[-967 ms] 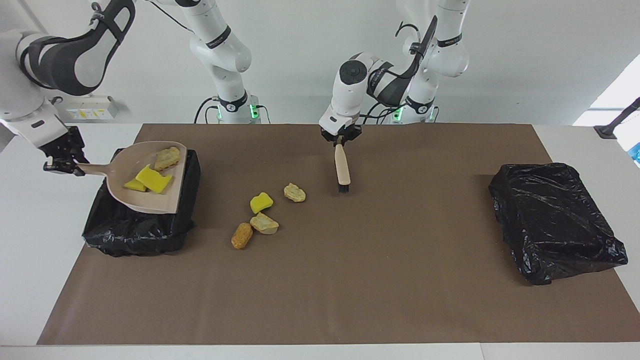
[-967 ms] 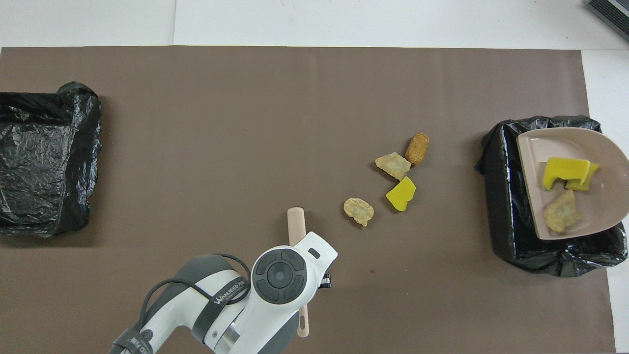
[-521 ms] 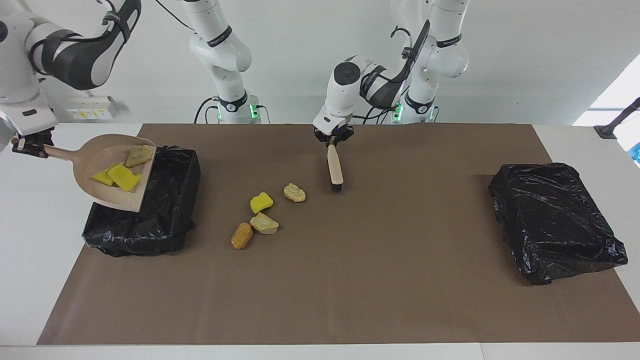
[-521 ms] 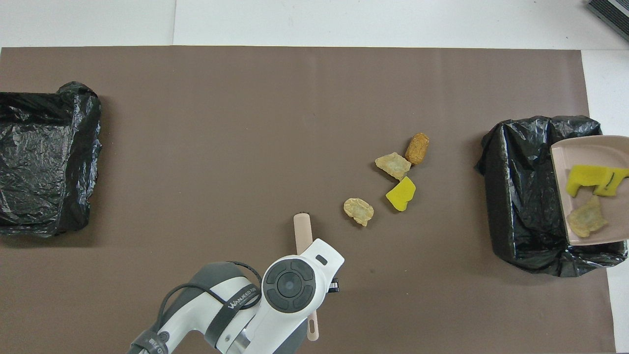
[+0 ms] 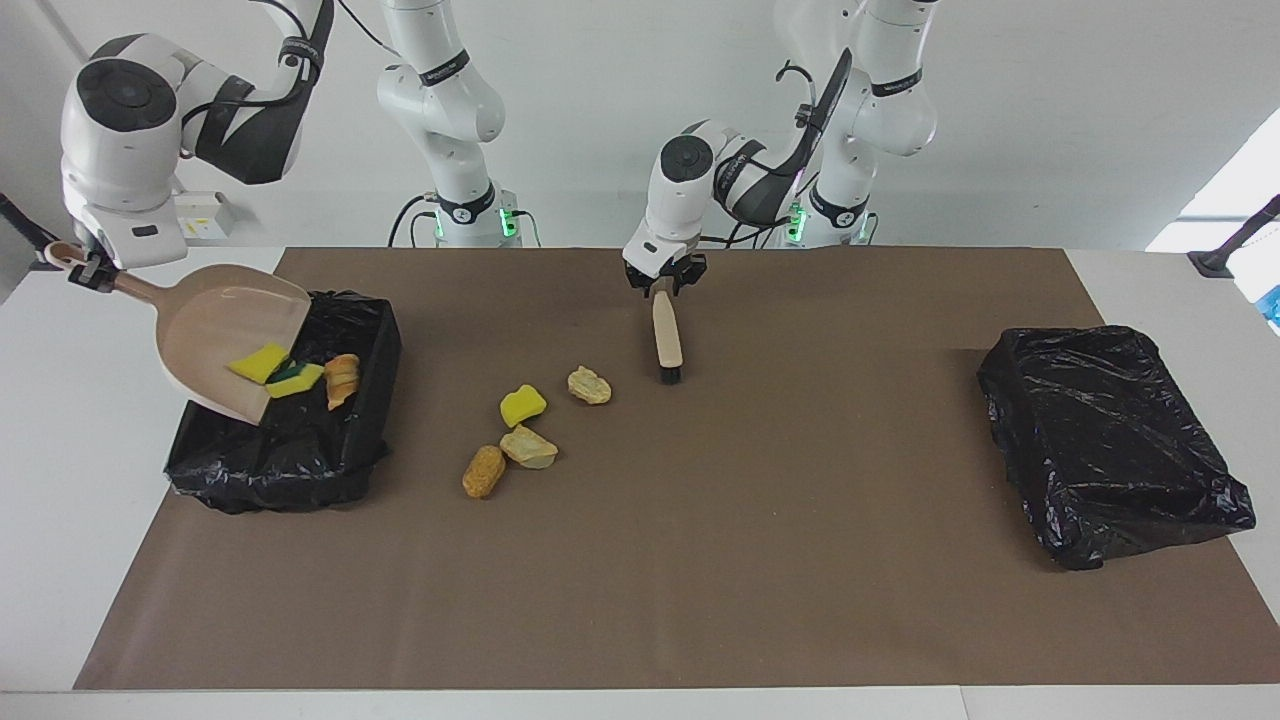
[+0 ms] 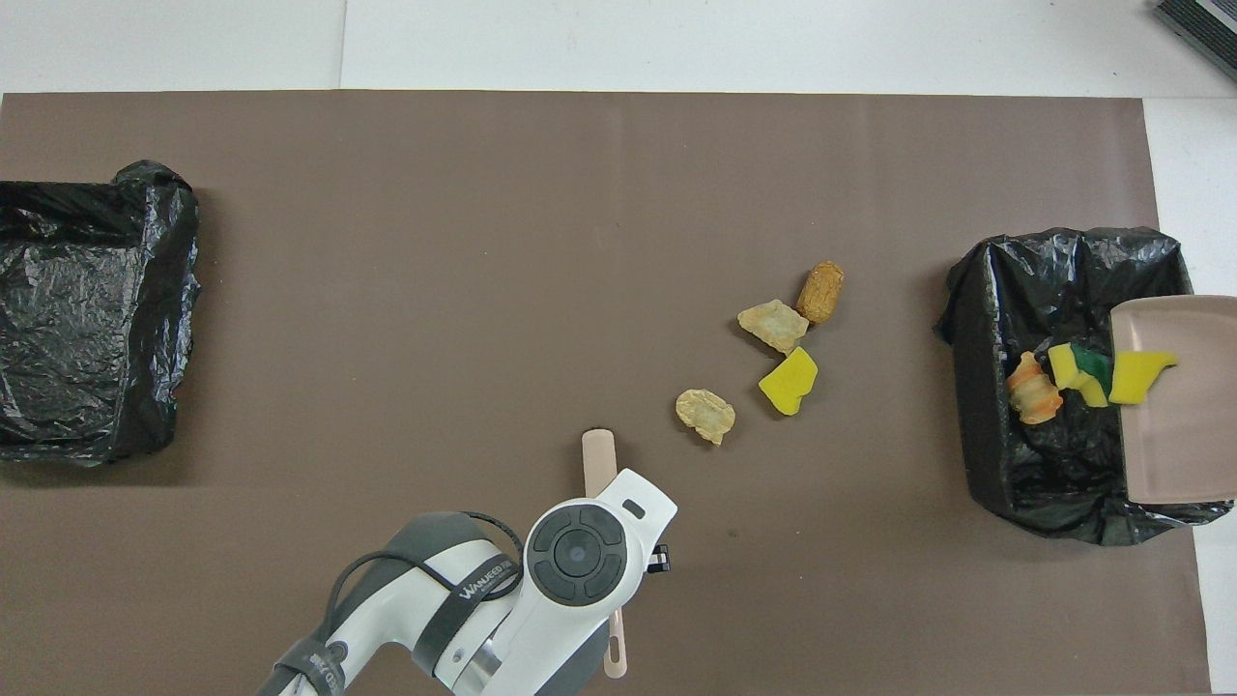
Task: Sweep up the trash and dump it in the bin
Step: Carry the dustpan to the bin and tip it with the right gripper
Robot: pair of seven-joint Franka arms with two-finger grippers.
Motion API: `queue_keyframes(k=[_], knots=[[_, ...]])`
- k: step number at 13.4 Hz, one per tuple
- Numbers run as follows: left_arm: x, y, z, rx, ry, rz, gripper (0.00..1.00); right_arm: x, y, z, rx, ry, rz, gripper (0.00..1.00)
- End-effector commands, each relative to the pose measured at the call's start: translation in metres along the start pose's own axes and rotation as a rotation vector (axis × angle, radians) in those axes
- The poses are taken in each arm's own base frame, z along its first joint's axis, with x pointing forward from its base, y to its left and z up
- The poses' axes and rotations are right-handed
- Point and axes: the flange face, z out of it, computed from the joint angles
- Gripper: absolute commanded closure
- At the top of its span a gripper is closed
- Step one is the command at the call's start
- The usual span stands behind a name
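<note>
Nearest the robots, the left gripper (image 5: 663, 285) stood over the brush (image 5: 666, 343); whether it gripped could not be told. The right gripper (image 5: 88, 270), clamped on the dustpan (image 5: 215, 335), tipped trash (image 5: 340, 378) into the bin (image 5: 370, 330). Four lumps (image 5: 522, 404) remained on the mat.

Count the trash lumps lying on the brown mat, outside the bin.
4, clustered toward the right arm's end: a yellow chunk, a tan piece nearer the robots, a tan piece and an orange-brown piece farther away. None look hidden.
</note>
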Motion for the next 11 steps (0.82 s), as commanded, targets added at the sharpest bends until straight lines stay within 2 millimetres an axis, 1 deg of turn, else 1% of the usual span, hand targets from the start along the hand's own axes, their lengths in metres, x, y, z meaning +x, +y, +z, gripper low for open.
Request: queue_keyframes(k=[1, 2, 3, 4, 5, 6, 7, 8, 9, 10, 11], knots=[[0.023, -0.017, -0.032, -0.011, -0.023, -0.059, 0.00, -0.015, -0.016, -0.020, -0.001, -0.106, 0.009, 1.00], [0.030, -0.018, -0.043, -0.003, -0.028, -0.064, 0.00, -0.025, -0.017, -0.029, 0.004, -0.128, 0.031, 1.00], [0.039, -0.024, -0.050, -0.002, -0.027, -0.078, 0.00, -0.029, -0.020, -0.033, 0.022, -0.132, 0.033, 1.00], [0.052, -0.035, -0.057, -0.001, -0.011, -0.091, 0.00, -0.026, -0.020, -0.039, 0.018, -0.135, 0.025, 1.00], [0.066, -0.045, -0.066, 0.003, 0.019, -0.105, 0.00, -0.027, -0.020, -0.051, 0.001, -0.129, 0.036, 1.00], [0.081, -0.058, -0.077, 0.000, 0.042, -0.127, 0.00, -0.023, -0.019, -0.054, 0.010, -0.115, 0.044, 1.00], [0.098, -0.073, -0.090, -0.010, 0.066, -0.136, 0.00, -0.014, -0.017, -0.060, 0.012, -0.075, 0.049, 1.00], [0.114, -0.092, -0.104, -0.025, 0.081, -0.140, 0.00, -0.004, -0.018, -0.059, 0.031, 0.007, 0.089, 1.00], [0.129, -0.114, -0.115, -0.031, 0.086, -0.133, 0.00, 0.004, -0.021, -0.058, 0.058, 0.095, 0.173, 1.00], [0.138, -0.136, -0.124, -0.032, 0.086, -0.118, 0.00, 0.012, -0.021, -0.059, 0.071, 0.163, 0.241, 1.00], [0.148, -0.162, -0.135, -0.034, 0.085, -0.099, 0.00, 0.020, -0.021, -0.062, 0.075, 0.202, 0.289, 1.00]])
